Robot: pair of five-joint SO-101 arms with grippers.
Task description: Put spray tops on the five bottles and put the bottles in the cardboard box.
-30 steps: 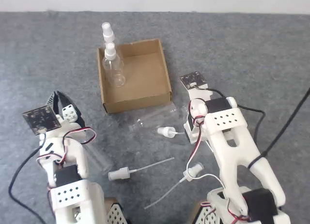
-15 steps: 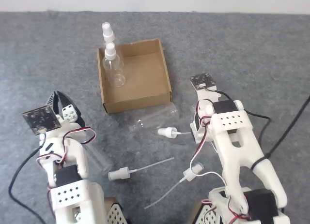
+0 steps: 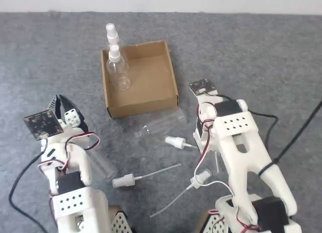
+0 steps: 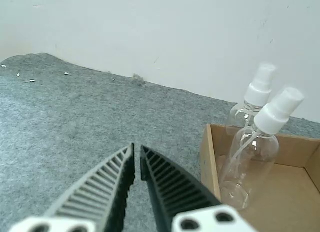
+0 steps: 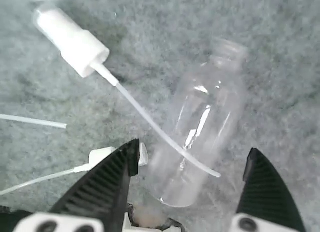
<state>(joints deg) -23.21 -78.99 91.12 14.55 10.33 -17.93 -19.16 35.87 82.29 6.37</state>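
Counting stock around the cardboard box point(image 3: 146, 106): two of the five bottles wear spray tops. First capped bottle point(image 3: 121, 72) stands upright inside the box at its far-left corner. Second capped bottle point(image 3: 110, 31) stands at that same corner; I cannot tell whether it is inside the wall or just beyond it.

Left to do, by my reckoning: three bottles to cap, then box.
- Near bare bottle point(image 3: 161, 122) lies on its side just outside the box's front wall.
- Left bare bottle point(image 3: 103, 166) lies well out from the box, by my left arm.
- Right bare bottle point(image 5: 200, 127) lies off the box's front-right corner, under my right wrist.
- Three loose tops lie on the felt out from the front wall: first spray top point(image 3: 175, 140) nearest, second spray top point(image 3: 123, 181) and third spray top point(image 3: 201, 177) farther out.

My right gripper point(image 5: 192, 147) is spread wide, straddling the right bare bottle and gripping nothing. The first spray top's tube lies across that bottle.

My left gripper point(image 4: 137, 148) is almost closed, a thin gap showing, empty, and points past the box's left wall.
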